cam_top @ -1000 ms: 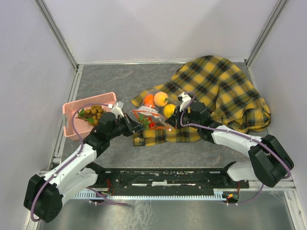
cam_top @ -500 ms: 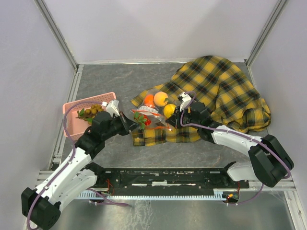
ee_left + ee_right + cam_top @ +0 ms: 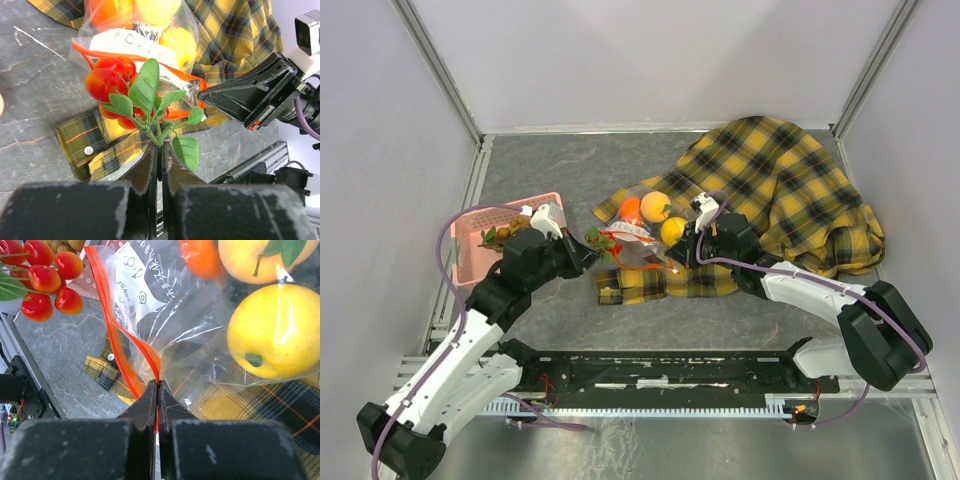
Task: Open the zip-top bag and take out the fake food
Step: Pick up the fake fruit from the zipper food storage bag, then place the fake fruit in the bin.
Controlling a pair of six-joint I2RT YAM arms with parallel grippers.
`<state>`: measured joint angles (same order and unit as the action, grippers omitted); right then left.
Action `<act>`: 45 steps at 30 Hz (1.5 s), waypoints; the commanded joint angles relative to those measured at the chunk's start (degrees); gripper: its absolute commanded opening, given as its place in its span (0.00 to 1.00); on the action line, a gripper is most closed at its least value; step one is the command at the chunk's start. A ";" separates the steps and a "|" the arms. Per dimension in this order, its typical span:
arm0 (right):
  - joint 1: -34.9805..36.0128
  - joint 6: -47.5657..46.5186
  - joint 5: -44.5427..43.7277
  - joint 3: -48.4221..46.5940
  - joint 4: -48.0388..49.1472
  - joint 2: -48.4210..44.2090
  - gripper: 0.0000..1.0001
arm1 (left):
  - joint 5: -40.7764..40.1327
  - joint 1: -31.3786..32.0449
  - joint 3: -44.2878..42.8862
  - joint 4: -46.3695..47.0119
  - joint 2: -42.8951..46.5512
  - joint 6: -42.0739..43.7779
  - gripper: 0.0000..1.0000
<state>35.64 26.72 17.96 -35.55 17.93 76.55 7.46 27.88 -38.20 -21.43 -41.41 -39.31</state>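
Observation:
The zip-top bag [image 3: 642,232] lies on the plaid cloth, its orange zip strip [image 3: 118,335] parted and its white label [image 3: 134,284] showing. My right gripper [image 3: 158,385] is shut on that strip at the bag's near corner [image 3: 677,260]. Inside the bag remain fake food: a yellow fruit [image 3: 270,335], an orange [image 3: 631,209] and a peach-coloured fruit [image 3: 655,206]. My left gripper [image 3: 159,146] is shut on the green stem of a red berry sprig [image 3: 111,79] with leaves [image 3: 146,85]. The sprig [image 3: 599,240] hangs outside the bag, just left of its mouth.
A pink basket [image 3: 470,258] stands at the left with a tan grape bunch [image 3: 506,231] in it, partly behind my left arm. The yellow-black plaid cloth [image 3: 780,190] spreads under the bag and heaps up to the back right. Walls close in both sides.
My left gripper has drawn back to the left with the red berry sprig, pulling it clear of the bag's mouth. The right gripper has kept still on the zip strip.

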 commanded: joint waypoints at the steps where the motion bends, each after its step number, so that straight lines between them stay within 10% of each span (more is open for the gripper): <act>1: 0.27 -0.70 -0.38 -0.27 0.88 -1.52 0.02 | -4.67 -0.15 -4.96 -2.31 -0.08 6.16 0.03; 17: 0.22 -1.13 -0.37 -0.14 0.36 -1.80 0.02 | -10.74 -5.39 -10.32 -2.08 -4.65 12.61 0.03; 31: 0.22 -1.53 -0.38 -0.38 -0.26 -1.86 0.02 | 4.56 -25.16 -8.97 2.19 -9.32 13.42 0.03; 45: 0.23 -1.62 -0.11 -0.42 -0.27 -1.26 0.02 | 4.46 -32.20 -7.65 7.72 -15.91 12.59 0.03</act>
<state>35.64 25.82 17.96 -35.55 16.53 76.42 10.94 -2.94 -45.54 -18.76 -55.81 -27.94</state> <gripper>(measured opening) 0.023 0.054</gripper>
